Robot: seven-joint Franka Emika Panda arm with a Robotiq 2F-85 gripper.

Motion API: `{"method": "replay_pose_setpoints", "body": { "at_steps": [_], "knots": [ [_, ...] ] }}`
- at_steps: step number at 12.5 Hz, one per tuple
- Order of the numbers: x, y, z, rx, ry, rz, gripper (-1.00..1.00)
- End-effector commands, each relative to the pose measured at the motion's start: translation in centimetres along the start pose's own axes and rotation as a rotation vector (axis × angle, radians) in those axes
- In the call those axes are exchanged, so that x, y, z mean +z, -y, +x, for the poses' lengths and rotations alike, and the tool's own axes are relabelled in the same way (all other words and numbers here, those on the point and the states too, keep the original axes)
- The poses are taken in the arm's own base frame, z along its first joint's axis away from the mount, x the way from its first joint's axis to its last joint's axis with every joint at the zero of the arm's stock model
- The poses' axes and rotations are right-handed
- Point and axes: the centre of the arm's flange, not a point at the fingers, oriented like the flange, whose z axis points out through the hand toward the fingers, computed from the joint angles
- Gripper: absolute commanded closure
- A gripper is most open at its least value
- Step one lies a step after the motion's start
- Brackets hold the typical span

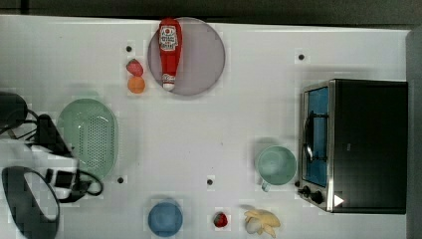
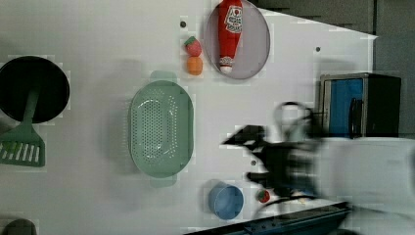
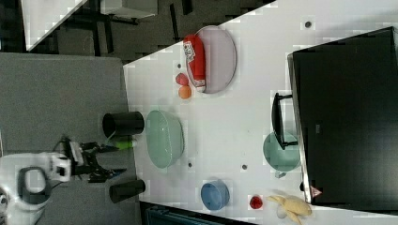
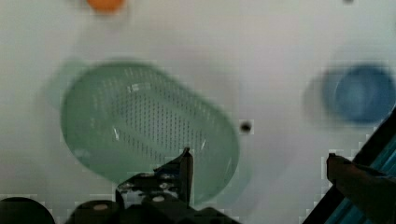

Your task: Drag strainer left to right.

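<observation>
The strainer [image 1: 88,137] is a large pale mint-green oval colander with a perforated bottom, standing on the white table at the top view's left. It also appears in the left view [image 2: 160,128], the right view [image 3: 164,138] and the wrist view [image 4: 140,121]. My gripper [image 1: 67,159] hovers by the strainer's near-left rim, well above the table, and is blurred in the left view [image 2: 248,156]. It is open and empty. In the wrist view one fingertip [image 4: 187,161] overlaps the strainer's rim and the other [image 4: 337,163] is far off beside it.
A ketchup bottle [image 1: 169,52] lies on a grey plate [image 1: 204,57], with a strawberry [image 1: 134,67] and an orange [image 1: 136,84] beside it. A mint mug [image 1: 275,166] stands by the toaster oven [image 1: 358,144]. A blue bowl [image 1: 164,219], second strawberry [image 1: 220,219] and banana [image 1: 261,221] line the front edge.
</observation>
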Motion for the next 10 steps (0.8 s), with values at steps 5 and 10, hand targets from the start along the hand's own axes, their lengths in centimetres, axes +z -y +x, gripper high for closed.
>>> {"method": "replay_pose_setpoints", "body": {
  "at_steps": [5,10],
  "knots": [
    [10.4,4.4,0.3,0.436,0.019,0.043,-1.0],
    [18.7,6.6,0.9,0.479,0.075,0.065,-1.0]
  ]
}}
